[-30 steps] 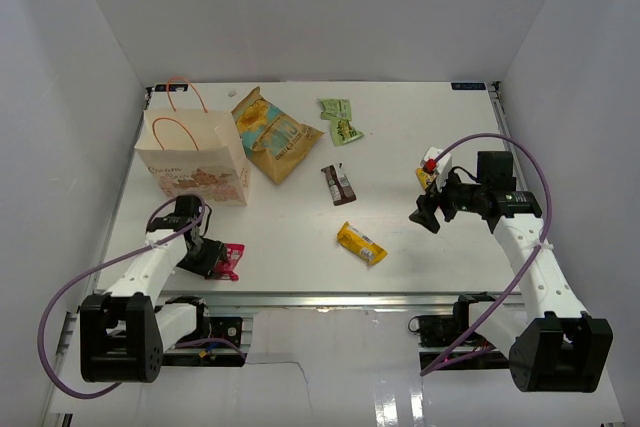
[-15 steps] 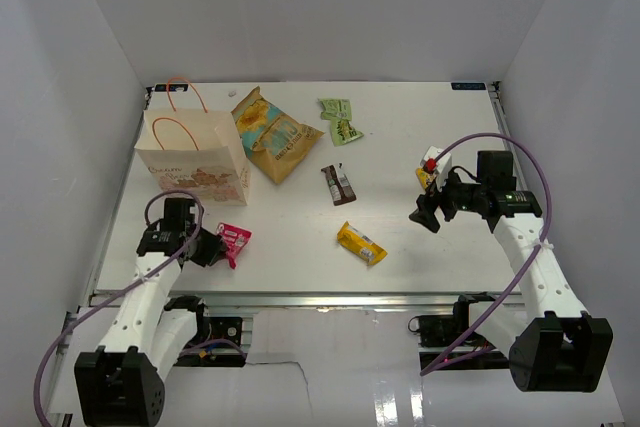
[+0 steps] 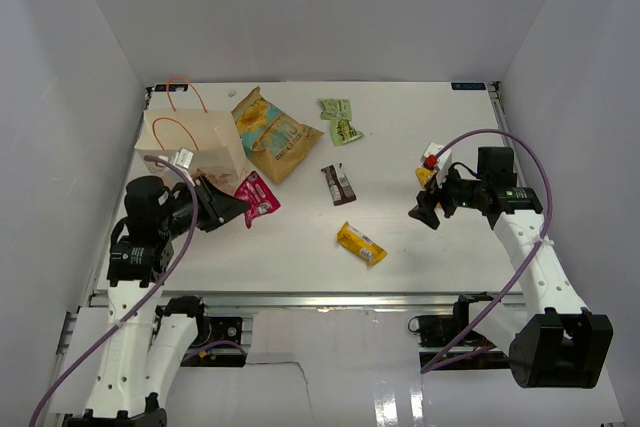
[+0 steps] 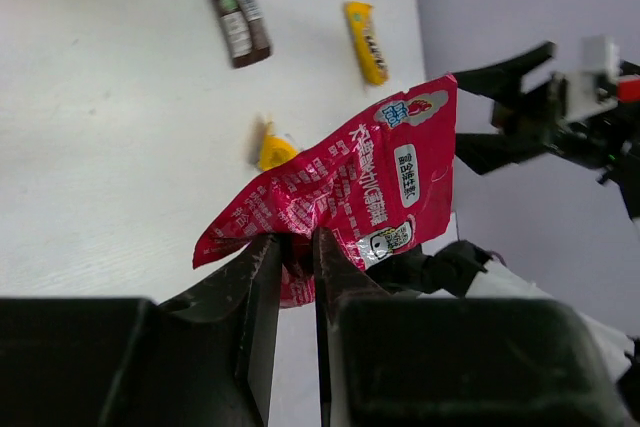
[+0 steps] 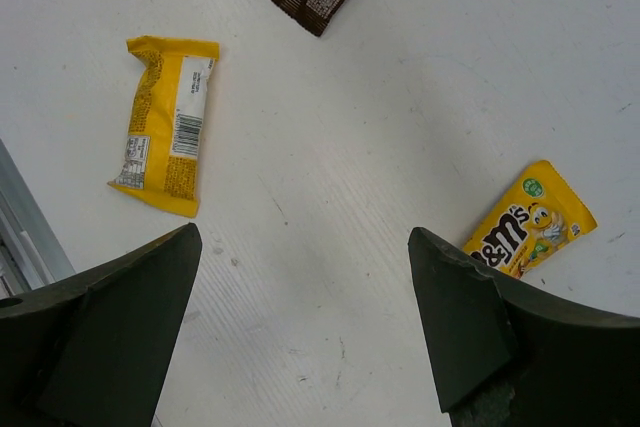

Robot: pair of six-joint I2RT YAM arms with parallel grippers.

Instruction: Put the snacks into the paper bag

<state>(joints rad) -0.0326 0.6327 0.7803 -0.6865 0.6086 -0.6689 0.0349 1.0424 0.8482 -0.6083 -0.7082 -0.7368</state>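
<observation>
- A white table (image 3: 420, 127) closed in by plain white walls is shown; the paper bag (image 3: 195, 152) stands upright at its far-left corner, mouth and cord handles up.
- A second ago the left gripper (image 3: 232, 209) was low at the near-left edge, with the pink-red packet (image 3: 258, 197) beside it on the surface. The packet is now raised off the table and carried to just beside the bag's near-right corner.
- The pick is thus judged done; only the lift over the rim and the release are left for this snack.
- The left jaws are narrowed onto one end of the packet (image 4: 350, 197), and the foil is pinched between them.
- The packet's long axis is seen to run out from the fingers toward the table's middle, free end leading and printed face turned to the wrist camera.
- The right gripper (image 3: 425, 212) is spread fully and holds nothing, near the right edge.
- The yellow bar (image 3: 361, 243), brown bar (image 3: 338, 184), chip bag (image 3: 272, 135) and green sachets (image 3: 340, 119) are left lying on the table.
</observation>
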